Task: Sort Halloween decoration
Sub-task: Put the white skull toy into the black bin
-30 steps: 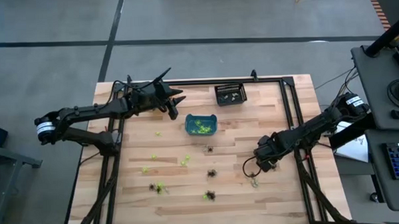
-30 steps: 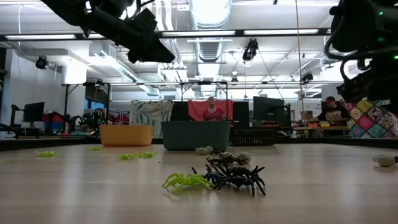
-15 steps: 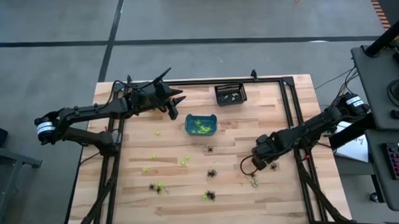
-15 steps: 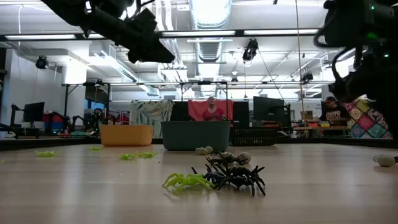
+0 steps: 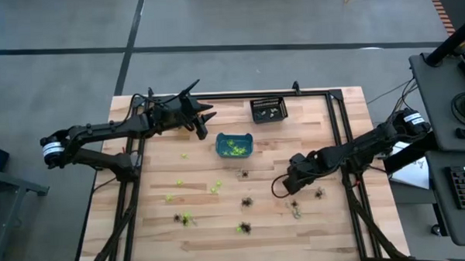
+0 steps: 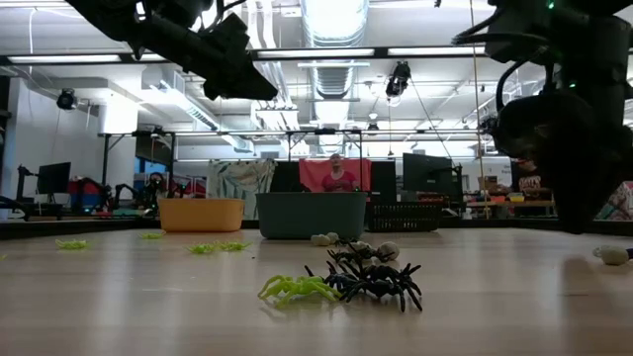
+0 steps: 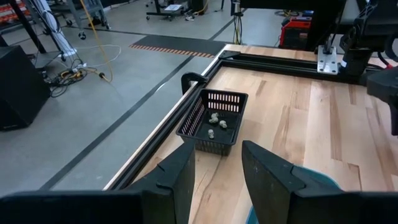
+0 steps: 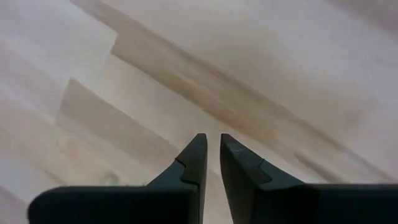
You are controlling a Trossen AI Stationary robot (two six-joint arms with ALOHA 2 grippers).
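A pale wooden surface [image 5: 310, 135] seen from above, with a small teal bin [image 5: 234, 146] near its middle as the landmark. The teal bin holds a cluster of lime green spider trinkets [image 5: 234, 148]. Just beyond it, toward the far edge, sits a black mesh basket [image 5: 268, 110] with a few pale grey-white trinkets [image 7: 216, 120] inside.

The remaining Halloween decorations lie loose on the surface on the near side of the teal bin. Several lime green spiders [image 5: 216, 187] are scattered to the bin's near left. Dark spiders [image 5: 247, 201] lie on its near side, one close by the bin. In the low view, a green spider [image 6: 295, 288] lies touching a tangle of black spiders [image 6: 374, 279], with an orange bin [image 6: 201, 214] far behind them beside the teal one.

The left hand [image 5: 206, 118] hangs above the surface just left of the teal bin, toward the far edge. Its fingers [image 7: 269, 174] are spread apart with nothing between them, pointing toward the black basket.

The right hand [image 5: 281, 187] is low over bare wood to the right and nearer side of the teal bin. Its fingers [image 8: 194, 163] are pressed almost together, a thin gap showing, pinching nothing. A pale trinket [image 5: 297, 213] and a dark spider [image 5: 319, 193] lie near it.
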